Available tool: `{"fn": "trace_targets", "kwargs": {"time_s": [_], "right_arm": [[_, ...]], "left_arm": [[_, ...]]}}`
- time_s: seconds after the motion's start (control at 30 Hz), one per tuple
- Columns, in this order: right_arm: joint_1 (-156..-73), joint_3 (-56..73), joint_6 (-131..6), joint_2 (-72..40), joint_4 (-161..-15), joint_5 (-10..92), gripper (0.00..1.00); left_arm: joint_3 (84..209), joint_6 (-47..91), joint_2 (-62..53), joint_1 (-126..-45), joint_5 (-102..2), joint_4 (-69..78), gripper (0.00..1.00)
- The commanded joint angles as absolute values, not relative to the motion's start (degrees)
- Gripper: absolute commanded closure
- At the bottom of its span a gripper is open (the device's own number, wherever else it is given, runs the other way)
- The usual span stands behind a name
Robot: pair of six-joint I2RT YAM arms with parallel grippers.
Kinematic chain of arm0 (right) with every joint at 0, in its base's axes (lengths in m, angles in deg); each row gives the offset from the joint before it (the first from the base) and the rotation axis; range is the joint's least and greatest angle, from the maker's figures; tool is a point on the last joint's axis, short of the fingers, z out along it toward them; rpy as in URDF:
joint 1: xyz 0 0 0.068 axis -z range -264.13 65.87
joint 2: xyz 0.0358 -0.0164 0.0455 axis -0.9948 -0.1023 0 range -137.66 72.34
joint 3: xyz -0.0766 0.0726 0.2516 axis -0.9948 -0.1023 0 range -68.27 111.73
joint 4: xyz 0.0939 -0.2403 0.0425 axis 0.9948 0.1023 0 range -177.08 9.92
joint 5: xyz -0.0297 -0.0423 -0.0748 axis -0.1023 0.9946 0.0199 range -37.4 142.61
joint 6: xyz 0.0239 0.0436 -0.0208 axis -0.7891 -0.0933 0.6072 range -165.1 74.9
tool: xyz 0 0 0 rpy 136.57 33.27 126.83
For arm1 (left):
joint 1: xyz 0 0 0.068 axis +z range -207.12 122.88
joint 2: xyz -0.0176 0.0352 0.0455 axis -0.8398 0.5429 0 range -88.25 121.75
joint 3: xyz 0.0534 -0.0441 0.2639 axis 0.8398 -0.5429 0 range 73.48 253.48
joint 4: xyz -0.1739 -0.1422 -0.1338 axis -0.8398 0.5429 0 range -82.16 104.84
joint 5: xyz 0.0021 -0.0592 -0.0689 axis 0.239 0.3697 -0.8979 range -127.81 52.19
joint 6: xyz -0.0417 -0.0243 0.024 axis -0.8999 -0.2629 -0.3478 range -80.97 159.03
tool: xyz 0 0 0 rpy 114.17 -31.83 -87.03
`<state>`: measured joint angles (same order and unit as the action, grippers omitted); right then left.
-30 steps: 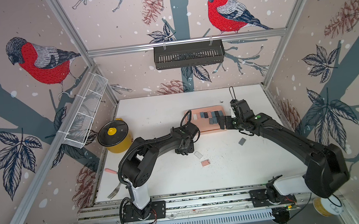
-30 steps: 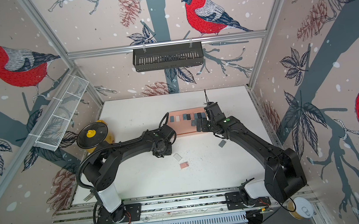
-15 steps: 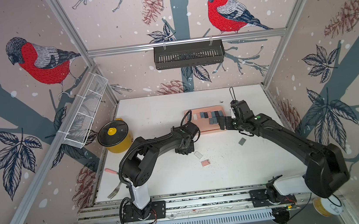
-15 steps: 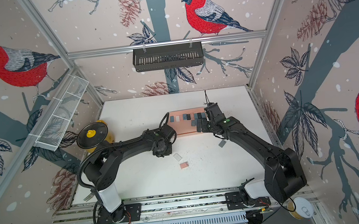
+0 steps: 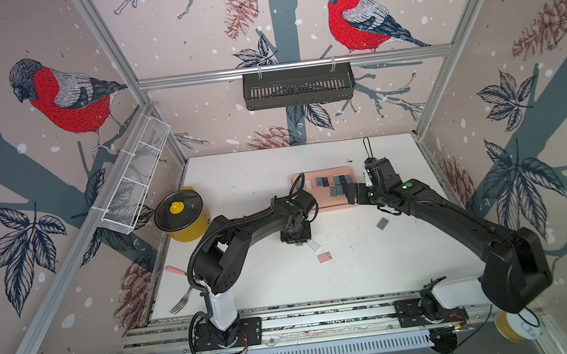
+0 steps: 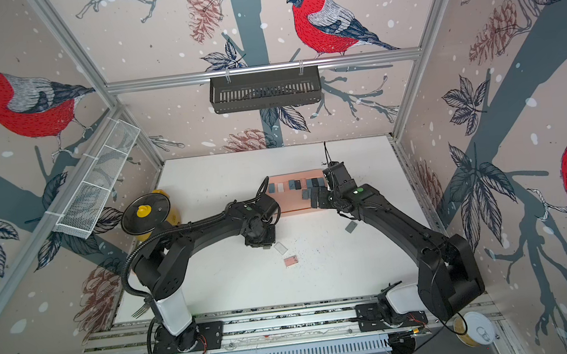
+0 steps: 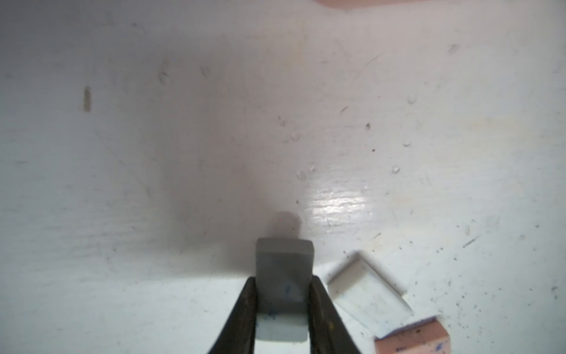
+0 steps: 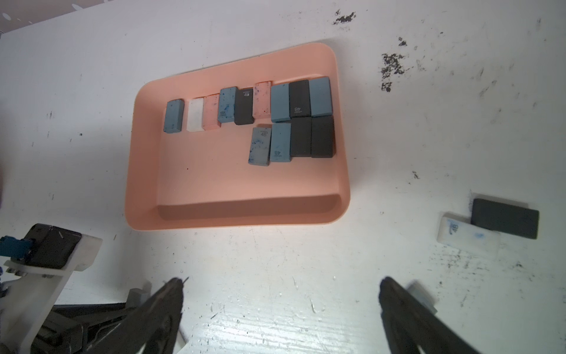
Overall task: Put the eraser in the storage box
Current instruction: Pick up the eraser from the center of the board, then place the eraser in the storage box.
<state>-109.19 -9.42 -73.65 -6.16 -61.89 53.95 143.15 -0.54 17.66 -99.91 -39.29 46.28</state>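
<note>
In the left wrist view my left gripper (image 7: 283,294) is shut on a grey eraser (image 7: 284,269), held upright between the jaws just over the white table. In both top views the left gripper (image 5: 295,236) (image 6: 260,239) points down in front of the storage box's near left corner. The salmon-pink storage box (image 5: 328,202) (image 6: 292,206) (image 8: 239,220) holds several blue, black, pink and white erasers in rows. My right gripper (image 5: 354,194) (image 8: 280,285) stands open and empty at the box's near right corner.
A white eraser (image 7: 367,294) (image 5: 312,246) and a pink eraser (image 7: 413,338) (image 5: 324,257) lie beside the left gripper. A grey eraser (image 5: 382,224) lies under the right arm. A black eraser (image 8: 505,222) and a white one (image 8: 468,237) lie right of the box. A yellow pot (image 5: 180,214) and a fork (image 5: 180,303) sit at the left.
The left gripper's jaws have closed onto the grey eraser. The left arm has shifted slightly to the right, and the right gripper stays open.
</note>
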Motion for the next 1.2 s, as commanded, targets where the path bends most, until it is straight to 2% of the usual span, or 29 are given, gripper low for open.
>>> {"fn": "trace_targets", "kwargs": {"time_s": [0.0, 0.43, 1.0, 1.17], "right_arm": [[-109.2, -9.1, -74.2, -5.7, -62.9, 53.8, 0.01], [-107.1, -7.2, -73.9, -6.2, -62.6, 52.6, 0.01], [-105.3, -5.1, -73.8, -6.1, -60.7, 52.7, 0.01], [-104.9, -5.6, -73.9, -5.5, -60.5, 52.9, 0.01]], "left_arm": [[144.5, -0.6, 17.2, -99.8, -40.3, 49.3, 0.72], [158.0, 2.2, 19.3, -99.7, -39.9, 54.2, 0.72], [187.7, 8.4, 37.9, -95.7, -40.8, 57.5, 0.72], [192.2, 8.4, 42.5, -95.6, -42.2, 56.7, 0.72]]}}
